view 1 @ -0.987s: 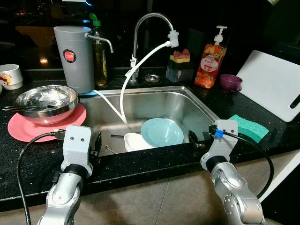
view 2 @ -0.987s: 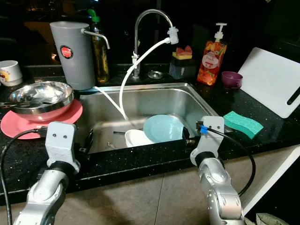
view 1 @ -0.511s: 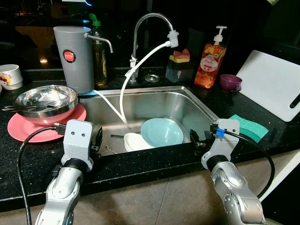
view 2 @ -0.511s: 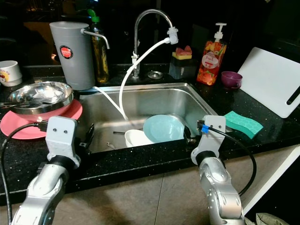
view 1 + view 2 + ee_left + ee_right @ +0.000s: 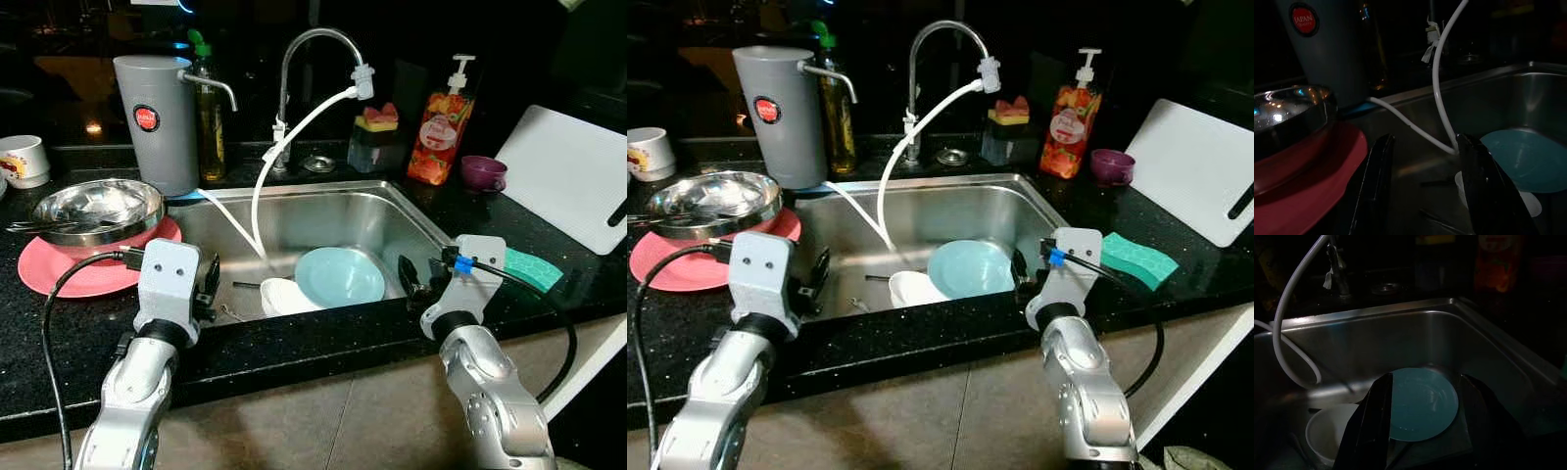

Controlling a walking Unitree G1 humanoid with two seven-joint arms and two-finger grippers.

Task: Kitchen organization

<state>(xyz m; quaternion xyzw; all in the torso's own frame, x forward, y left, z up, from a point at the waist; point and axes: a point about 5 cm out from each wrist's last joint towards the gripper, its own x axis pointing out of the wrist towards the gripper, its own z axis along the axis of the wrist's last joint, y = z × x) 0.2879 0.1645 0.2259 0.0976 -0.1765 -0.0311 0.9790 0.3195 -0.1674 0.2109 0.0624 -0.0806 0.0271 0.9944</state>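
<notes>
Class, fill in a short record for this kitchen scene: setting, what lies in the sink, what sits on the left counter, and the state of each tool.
Setting: steel sink in a black counter
In sink: blue plate, white bowl
Left counter: metal bowl on a pink plate
Left tool: open, at the sink's front-left edge
Right tool: open, aimed at the blue plate

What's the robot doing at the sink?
The robot stands at the steel sink with both arms raised over its front edge. The left gripper and right gripper are open and hold nothing. In the sink lie a light blue plate and a white bowl. The right gripper points at the plate, so it may pick that up.
</notes>
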